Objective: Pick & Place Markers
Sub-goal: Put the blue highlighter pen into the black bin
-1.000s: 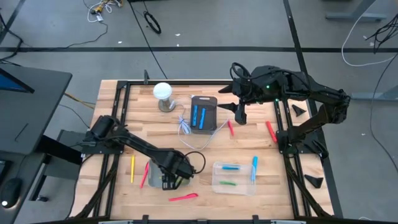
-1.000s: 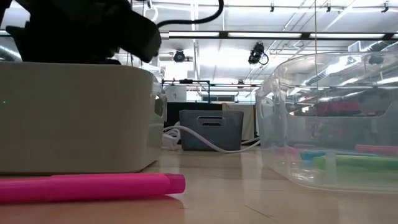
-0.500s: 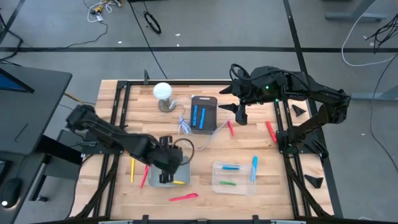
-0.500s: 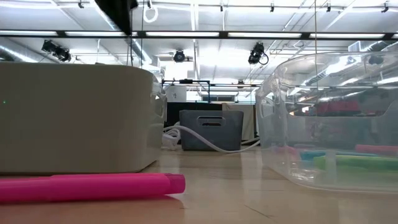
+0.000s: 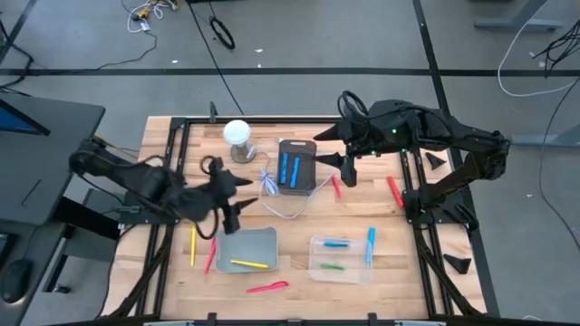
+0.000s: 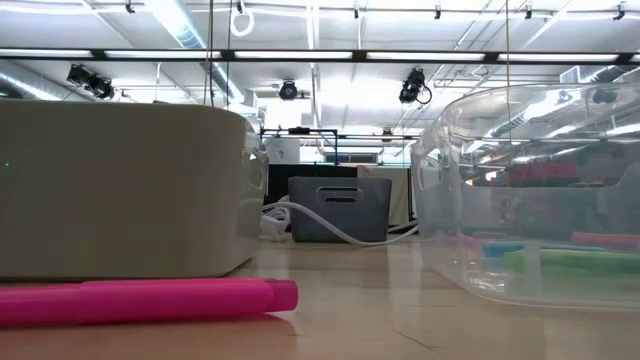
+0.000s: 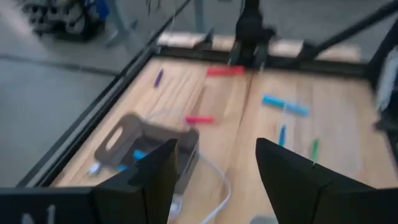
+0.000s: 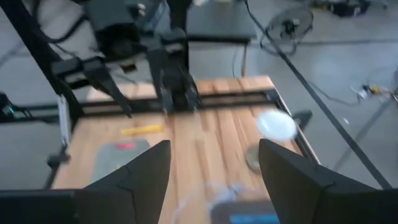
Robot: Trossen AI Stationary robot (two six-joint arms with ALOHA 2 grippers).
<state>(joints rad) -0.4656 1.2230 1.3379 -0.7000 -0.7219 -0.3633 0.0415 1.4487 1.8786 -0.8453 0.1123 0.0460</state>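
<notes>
Since both grippers are empty, left gripper [image 5: 237, 201] at center-left and right gripper [image 5: 337, 169] upper center sit part open; markers [image 5: 193, 245] look light, stiff, slick: pinch mid-barrel

your left gripper [image 5: 232, 201] hangs over the table's left-middle with its fingers spread apart, arm reaching in from the left edge. your right gripper [image 5: 337, 159] sits at the far middle, fingers parted too, its arm folded back rightward.
</notes>
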